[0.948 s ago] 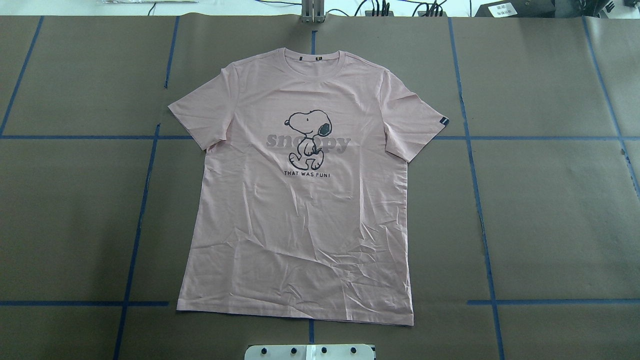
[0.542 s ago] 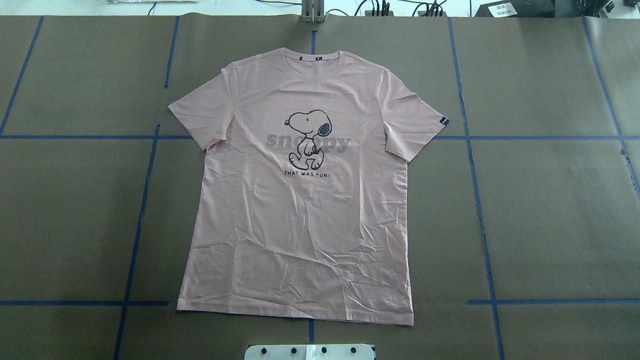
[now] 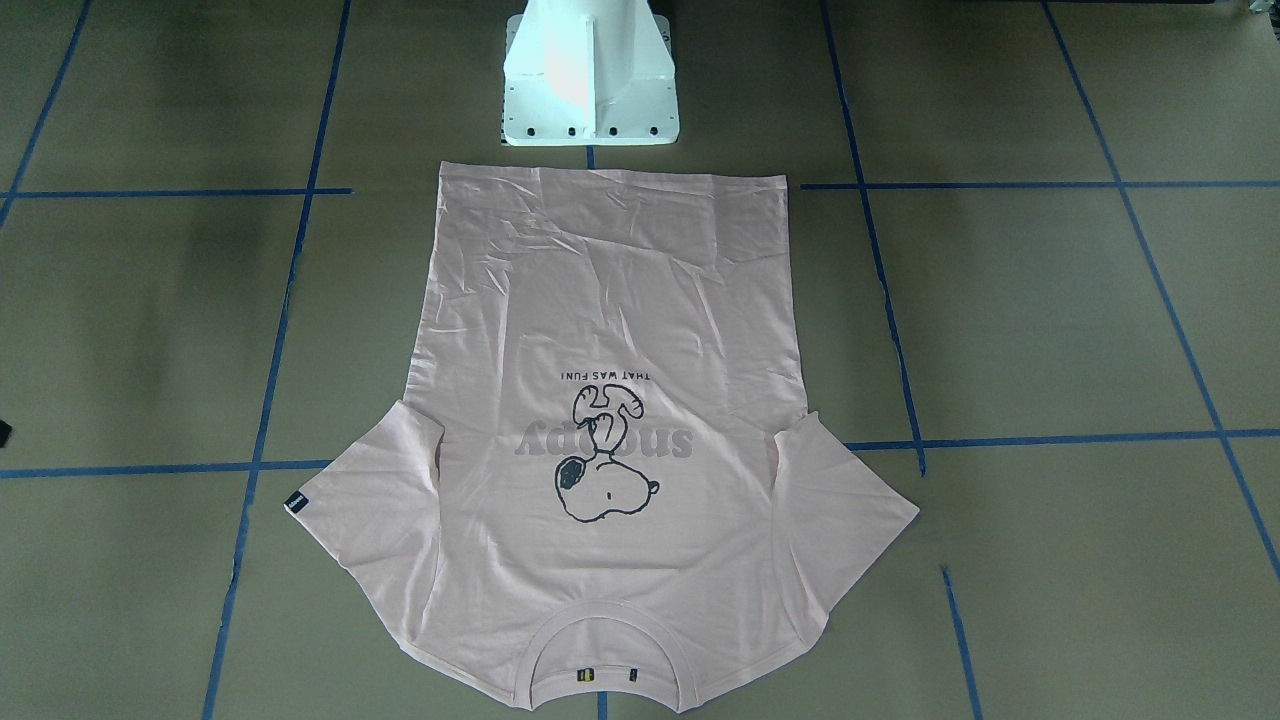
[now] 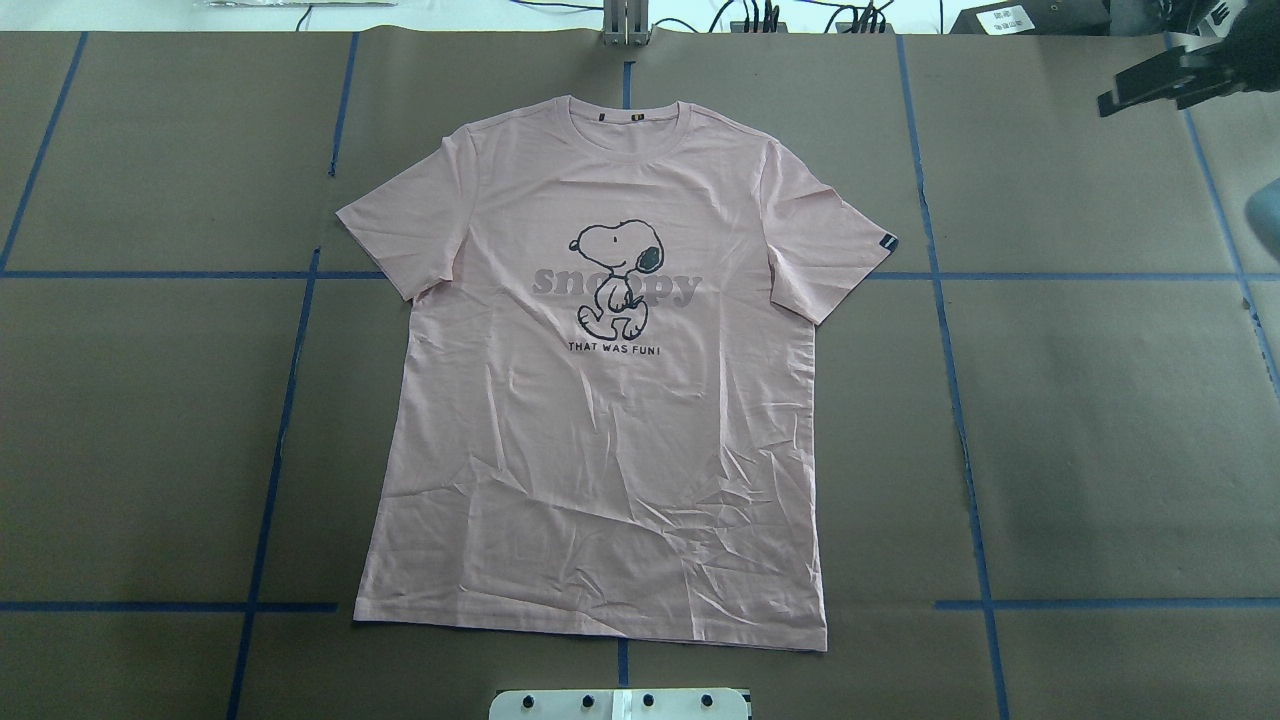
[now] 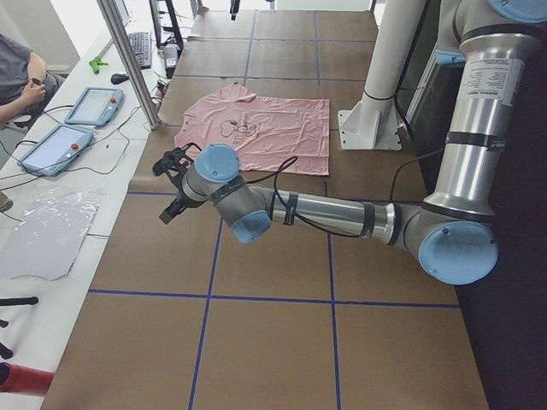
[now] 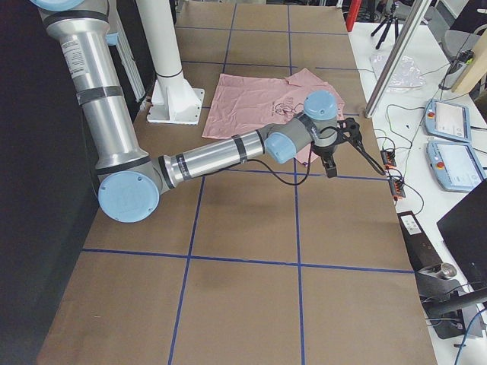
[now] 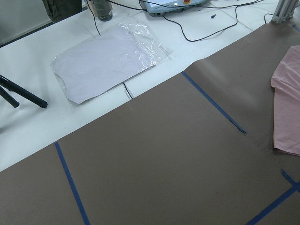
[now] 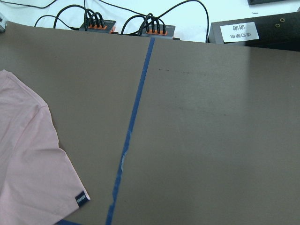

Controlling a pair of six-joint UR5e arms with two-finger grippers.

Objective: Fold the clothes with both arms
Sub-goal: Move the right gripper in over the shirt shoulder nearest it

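The pale pink T-shirt (image 4: 600, 450) lies flat and face up in the middle of the brown table, collar toward the far edge, Snoopy print showing. It also appears in the front view (image 3: 610, 300). My right gripper (image 4: 1140, 98) hovers at the far right corner, well clear of the tagged sleeve (image 8: 28, 164), and its fingers look open and empty. My left gripper (image 5: 165, 190) hangs over the far left of the table, away from the other sleeve (image 7: 287, 112). It shows only in the side view, its fingers open and empty.
The white pedestal base (image 3: 590, 90) stands just in front of the shirt's hem. Blue tape lines cross the brown paper. Past the far edge lie a plastic bag (image 7: 108, 61), teach pendants (image 5: 85, 107), power strips (image 8: 126, 26) and an aluminium post (image 5: 128, 60). A person (image 5: 17, 77) sits there.
My right gripper has come into the overhead view at the top right corner. The T-shirt has not moved.
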